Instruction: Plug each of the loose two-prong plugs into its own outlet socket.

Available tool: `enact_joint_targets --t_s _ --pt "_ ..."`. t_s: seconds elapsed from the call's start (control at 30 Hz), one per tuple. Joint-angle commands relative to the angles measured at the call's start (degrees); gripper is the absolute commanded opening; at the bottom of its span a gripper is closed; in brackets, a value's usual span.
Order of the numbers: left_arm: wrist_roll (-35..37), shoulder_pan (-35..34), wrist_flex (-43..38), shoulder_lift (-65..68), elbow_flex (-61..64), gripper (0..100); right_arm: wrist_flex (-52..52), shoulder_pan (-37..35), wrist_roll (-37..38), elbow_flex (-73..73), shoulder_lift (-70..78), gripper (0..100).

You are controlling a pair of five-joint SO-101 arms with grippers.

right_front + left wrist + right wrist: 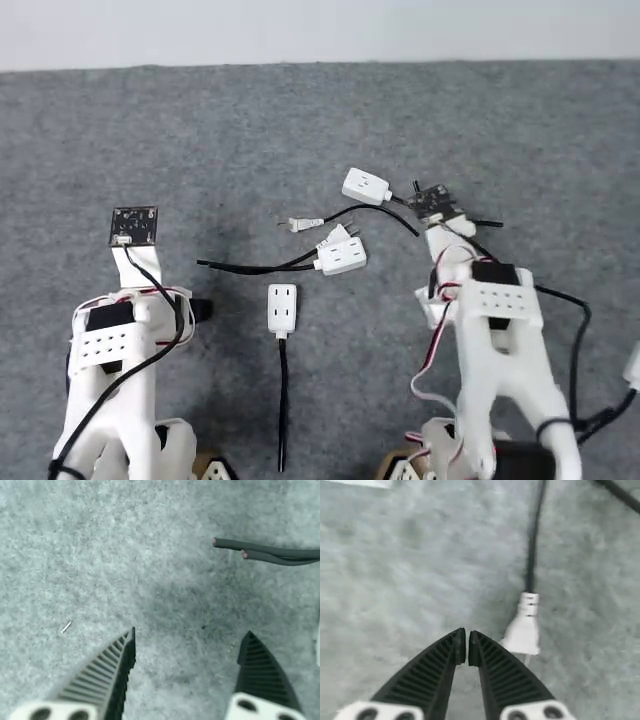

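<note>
Though near a white plug [522, 630], right claw [466, 642] tips together; left claw [190, 631] wide apart over grey carpet [100, 555].

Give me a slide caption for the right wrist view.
Shut right gripper beside a white two-prong plug on a black cord, grey carpet beneath.

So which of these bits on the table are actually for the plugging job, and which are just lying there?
For the job: far socket, middle socket, near socket, small plug, second plug, black cords.
Just lying about: tiny pale sliver on the grey mat.
</note>
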Motion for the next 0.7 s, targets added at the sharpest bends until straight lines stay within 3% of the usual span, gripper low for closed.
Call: enact_joint_targets --t_s 0.0,0.13,0.57,0.67 --pt "0.09 -0.26 -1.76 -1.58 -0.31 31 -5.14 1.98 2.02 -3.16 6.99 1.9" --pt "1.85 -0.26 -1.85 -1.58 -0.31 31 -5.05 3.03 1.93 -9.58 15.25 12.5" --pt "2.11 -0.26 -2.55 -1.58 -0.22 31 -1.45 3.47 2.55 -16.88 13.14 9.1" --pt "2.11 -0.26 -2.55 -1.58 -0.22 31 -1.54 6.11 7.21 -18.55 13.93 9.1"
